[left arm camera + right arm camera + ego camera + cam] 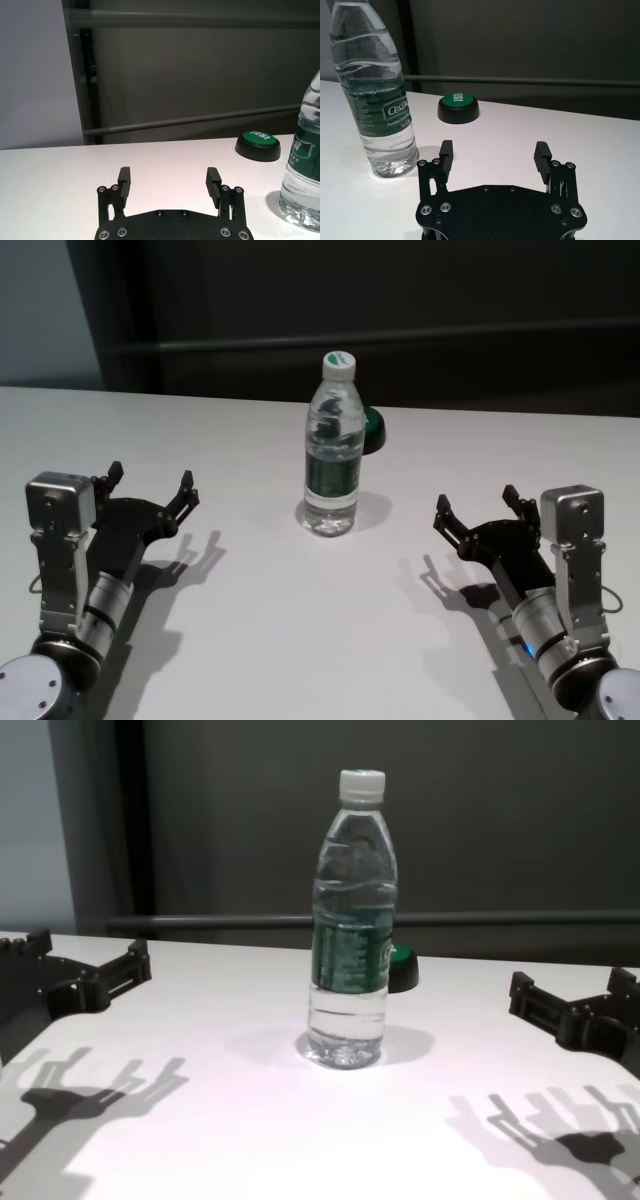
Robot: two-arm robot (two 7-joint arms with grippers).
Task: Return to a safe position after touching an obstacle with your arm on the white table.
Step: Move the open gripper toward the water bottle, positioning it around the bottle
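Note:
The obstacle, a clear water bottle (332, 445) with a white cap and dark green label, stands upright mid-table on the white table (250, 640). It also shows in the chest view (350, 920), the left wrist view (306, 170) and the right wrist view (375, 95). My left gripper (150, 487) is open and empty, held above the table left of the bottle and well apart from it; its fingers (123, 181) show in the left wrist view. My right gripper (480, 506) is open and empty to the right of the bottle, also apart from it.
A small black-based button with a green top (372, 430) sits just behind the bottle to its right; it also shows in the right wrist view (458, 107). A dark wall with a horizontal rail (500, 919) runs behind the table's far edge.

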